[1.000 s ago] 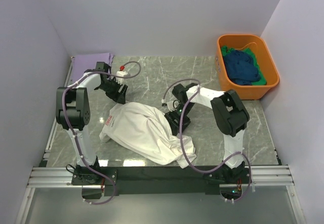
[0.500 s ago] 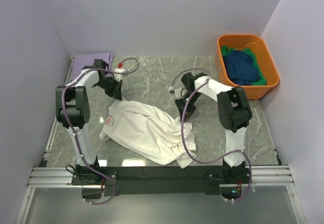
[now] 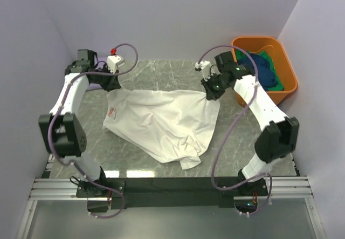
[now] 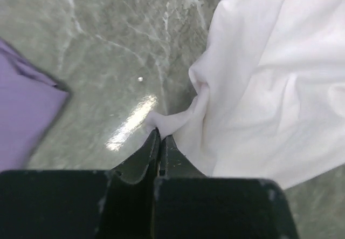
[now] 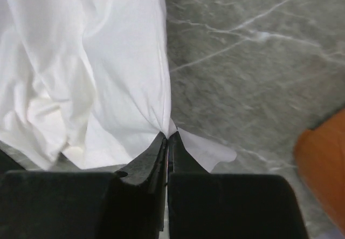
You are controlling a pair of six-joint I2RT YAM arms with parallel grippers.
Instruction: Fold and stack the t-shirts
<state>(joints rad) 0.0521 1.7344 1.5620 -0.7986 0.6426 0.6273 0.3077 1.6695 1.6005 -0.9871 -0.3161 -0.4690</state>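
Now we note the white t-shirt [image 3: 161, 120] stretched across the counter [image 3: 161, 72], left end effector [image 4: 160, 136] and right end effector [image 5: 167, 136] each clamped on a far corner. We'd pull apart evenly and low (near hem looks bunched).

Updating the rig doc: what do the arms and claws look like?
Left arm and right arm: white tubular links, black joint housings. A mauve cable loops along each. Small white module with a red cap by the left wrist. Left claw and right claw: black, two flat tapering fingers.
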